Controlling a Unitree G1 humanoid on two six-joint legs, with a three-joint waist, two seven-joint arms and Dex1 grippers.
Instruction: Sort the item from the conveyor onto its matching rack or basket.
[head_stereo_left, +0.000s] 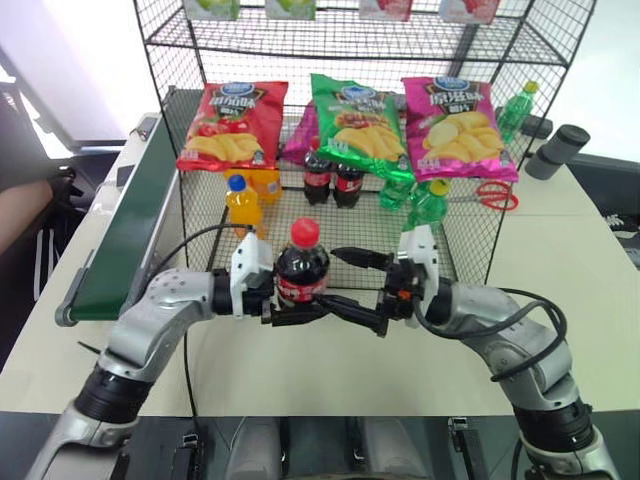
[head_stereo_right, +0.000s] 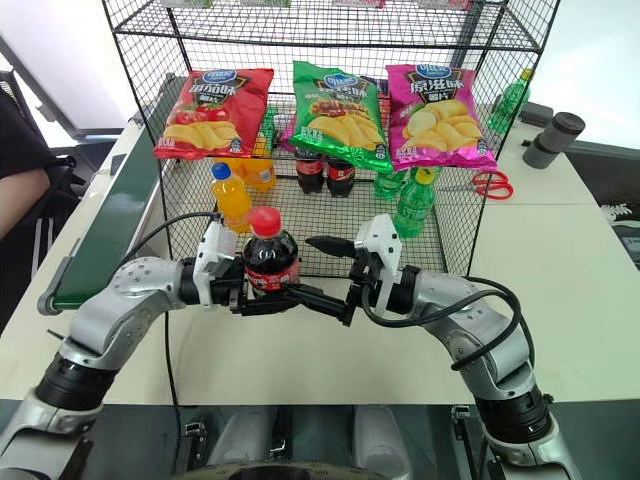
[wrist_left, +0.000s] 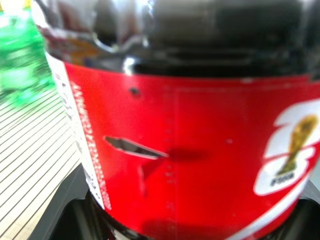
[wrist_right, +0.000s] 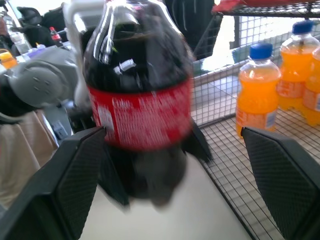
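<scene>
The item, a small cola bottle (head_stereo_left: 300, 268) with a red cap and red label, stands upright above the table in front of the rack. My left gripper (head_stereo_left: 297, 308) is shut on its lower body, and its label (wrist_left: 190, 150) fills the left wrist view. My right gripper (head_stereo_left: 353, 285) is open just right of the bottle and pointing at it. Its fingers (wrist_right: 65, 185) reach close to the bottle (wrist_right: 140, 100) without touching. The dark green conveyor (head_stereo_left: 125, 230) runs along the left. The black wire rack (head_stereo_left: 470, 245) stands behind, with two more cola bottles (head_stereo_left: 332, 180) inside.
Three chip bags (head_stereo_left: 355, 120) hang across the rack's front. Orange-juice bottles (wrist_right: 257, 95) and green soda bottles (head_stereo_left: 425, 200) stand on its floor. Red scissors (head_stereo_left: 495, 195) and a dark cylinder (head_stereo_left: 558, 150) lie on the table to the right. A person's arm (head_stereo_left: 20, 215) shows at far left.
</scene>
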